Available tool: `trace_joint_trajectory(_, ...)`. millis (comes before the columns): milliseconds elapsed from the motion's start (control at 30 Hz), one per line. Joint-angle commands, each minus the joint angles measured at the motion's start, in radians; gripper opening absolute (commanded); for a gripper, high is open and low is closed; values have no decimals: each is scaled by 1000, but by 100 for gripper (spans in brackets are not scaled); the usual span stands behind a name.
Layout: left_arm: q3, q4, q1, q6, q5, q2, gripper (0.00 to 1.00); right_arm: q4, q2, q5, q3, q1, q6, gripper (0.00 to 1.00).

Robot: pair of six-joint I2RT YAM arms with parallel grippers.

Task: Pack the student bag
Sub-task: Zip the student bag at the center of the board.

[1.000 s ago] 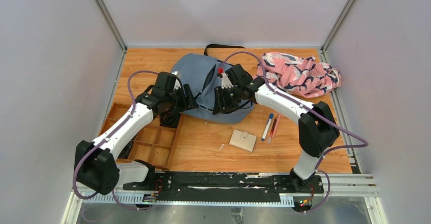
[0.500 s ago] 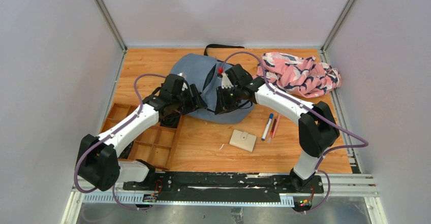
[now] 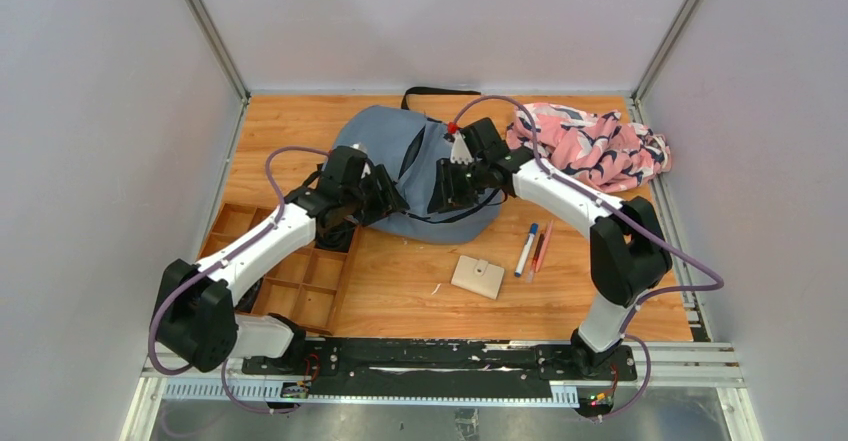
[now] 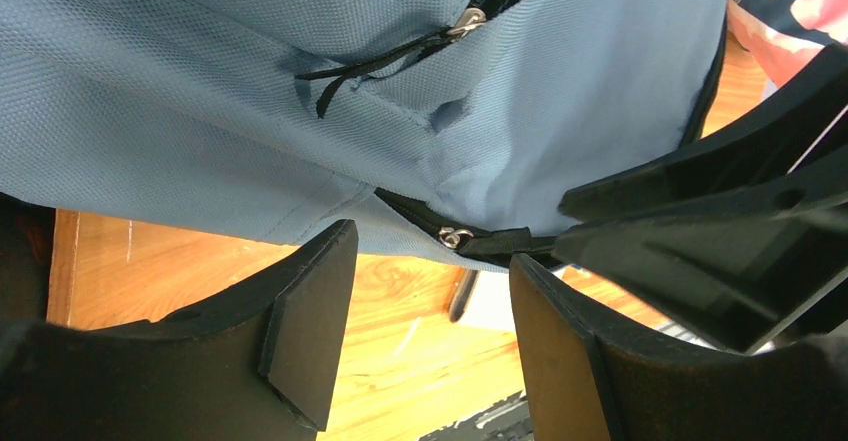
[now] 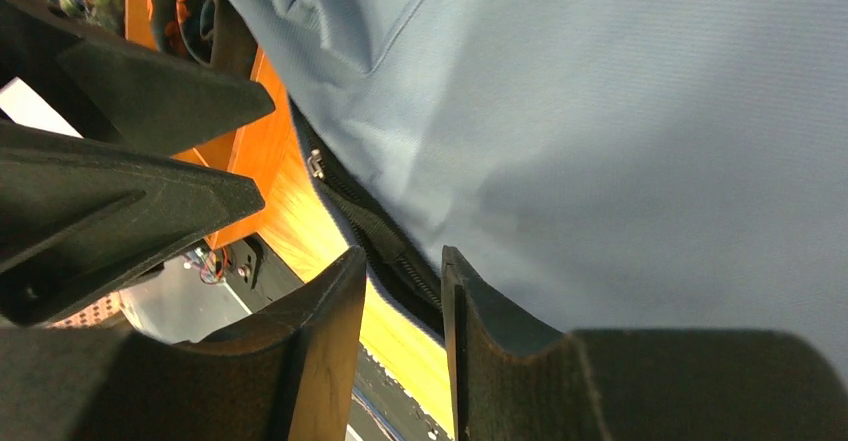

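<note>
The student bag is big, soft and grey-blue, with black straps and dark zippers. It lies flat near the pink cloth.

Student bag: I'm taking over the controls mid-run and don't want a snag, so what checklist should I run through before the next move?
1. Left gripper unloaded: ok, part open at the bag's zipper seam, not gripping it.
2. Right gripper holding the student bag at its zipper seam: not yet, it straddles the seam, part open.
3. Zipper pull in sight: ok.
4. Grippers clear of each other: not ok, nearly touching.
5. Pens and tan case lying loose on the table, apart from the bag: ok.
</note>
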Motion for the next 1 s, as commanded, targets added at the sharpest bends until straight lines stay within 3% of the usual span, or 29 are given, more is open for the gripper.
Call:
trace_joint_trajectory(0,13,19,-1,0,-11,15,64,26,-6,-61,-33,-39,19,38)
trace_joint_trajectory(333,-2,13,0,25,16,31,65,27,60,-214,-29,-38,11,49)
trace_joint_trajectory(967,-43,70,16,25,67,41,65,113,92,-257,-32,-26,73,42)
